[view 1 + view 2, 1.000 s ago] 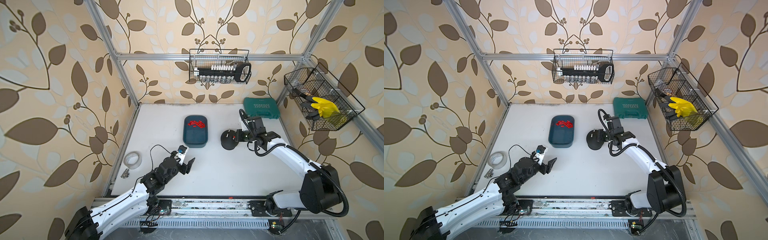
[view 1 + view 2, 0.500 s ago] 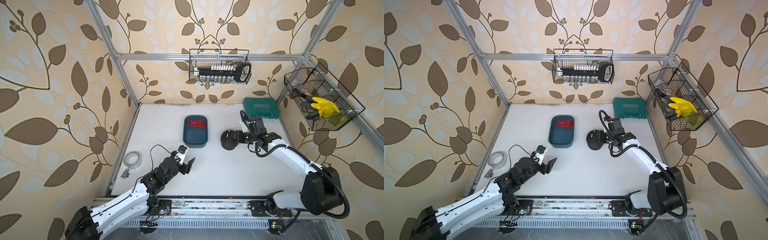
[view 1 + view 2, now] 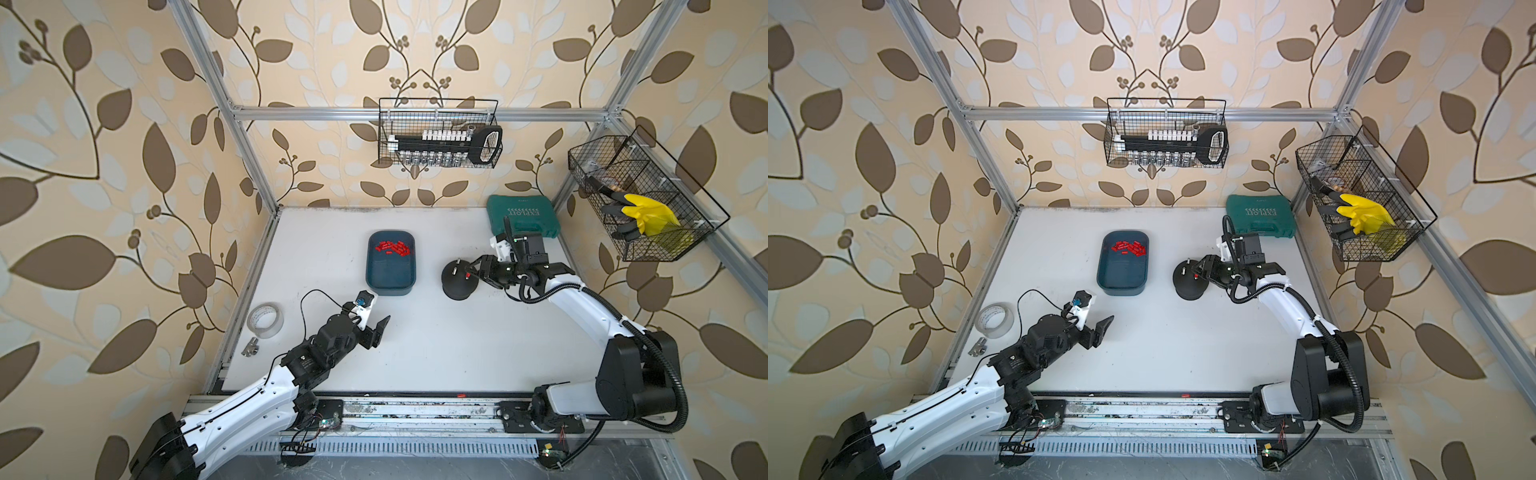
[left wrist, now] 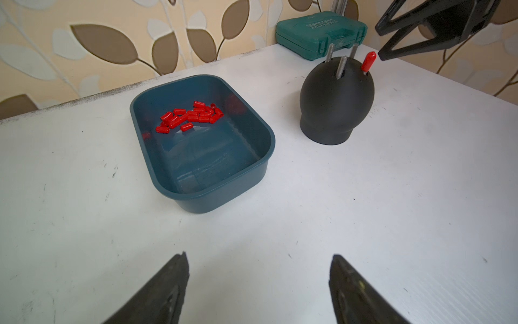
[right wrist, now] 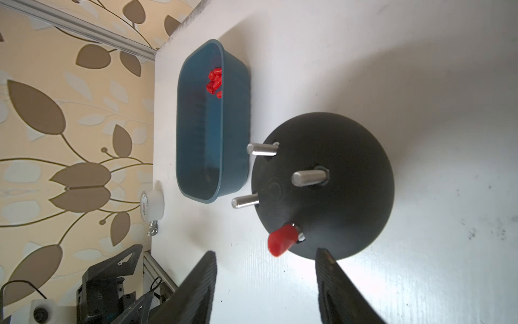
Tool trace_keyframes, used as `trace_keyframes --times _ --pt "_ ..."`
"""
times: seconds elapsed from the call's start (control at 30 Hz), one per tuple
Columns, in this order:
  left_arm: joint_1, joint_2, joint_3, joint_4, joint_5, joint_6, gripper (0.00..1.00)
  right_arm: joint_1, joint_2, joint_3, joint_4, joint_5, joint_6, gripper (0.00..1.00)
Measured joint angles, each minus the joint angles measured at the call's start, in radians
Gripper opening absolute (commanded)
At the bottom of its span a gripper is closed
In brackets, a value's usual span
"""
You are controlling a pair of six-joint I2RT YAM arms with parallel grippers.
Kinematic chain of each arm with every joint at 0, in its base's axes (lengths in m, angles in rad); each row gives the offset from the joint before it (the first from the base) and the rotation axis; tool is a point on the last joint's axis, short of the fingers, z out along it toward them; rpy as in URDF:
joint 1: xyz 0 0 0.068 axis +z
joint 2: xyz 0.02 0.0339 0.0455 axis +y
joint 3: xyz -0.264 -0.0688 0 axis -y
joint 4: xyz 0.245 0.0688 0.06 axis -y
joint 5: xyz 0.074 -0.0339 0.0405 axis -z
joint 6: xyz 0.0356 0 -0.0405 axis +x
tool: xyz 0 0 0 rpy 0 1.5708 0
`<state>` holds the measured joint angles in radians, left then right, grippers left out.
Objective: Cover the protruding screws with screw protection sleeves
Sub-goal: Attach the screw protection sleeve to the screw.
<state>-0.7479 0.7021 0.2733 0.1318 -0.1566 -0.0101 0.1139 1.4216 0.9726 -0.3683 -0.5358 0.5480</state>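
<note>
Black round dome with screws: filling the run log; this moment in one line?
black round dome; one red plastic sleeve fitted, three silver metal screws bare; right gripper open; left gripper open, empty

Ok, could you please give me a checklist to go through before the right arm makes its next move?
1. Red sleeve on a screw: ok, it caps one pin of the black base.
2. Right gripper free of that sleeve: ok, its jaws stand apart on either side and hold nothing.
3. All screws covered: not ok, three bare screws stand uncovered.
4. Spare sleeves available: ok, a heap lies in the blue tray.
5. Left gripper out of the way: ok, it is open and empty above the table, short of the tray.
6. Sleeve pushed fully down: cannot tell.
</note>
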Motion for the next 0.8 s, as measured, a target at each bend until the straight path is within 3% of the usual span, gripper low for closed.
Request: trace_keyframes --times 0.33,0.53,0.67,0.77,0.8 --pt "0.0 0.015 0.0 0.003 0.004 0.0 0.82 -0.034 0.069 -0.036 0.029 -0.031 0.017 0.55" --pt "0.0 0.029 0.004 0.003 -0.002 0.009 0.99 -0.042 0.061 -0.036 0.021 -0.053 0.017 0.56" --pt "0.002 0.039 0.018 0.046 -0.068 -0.026 0.99 -0.045 0.024 -0.016 -0.01 -0.061 0.017 0.57" --pt "0.075 0.127 0.135 0.031 -0.072 -0.073 0.99 -0.045 -0.009 0.038 -0.032 -0.063 0.017 0.57" --pt "0.147 0.193 0.224 0.0 -0.029 -0.104 0.93 -0.045 -0.021 0.059 -0.03 -0.059 0.018 0.57"
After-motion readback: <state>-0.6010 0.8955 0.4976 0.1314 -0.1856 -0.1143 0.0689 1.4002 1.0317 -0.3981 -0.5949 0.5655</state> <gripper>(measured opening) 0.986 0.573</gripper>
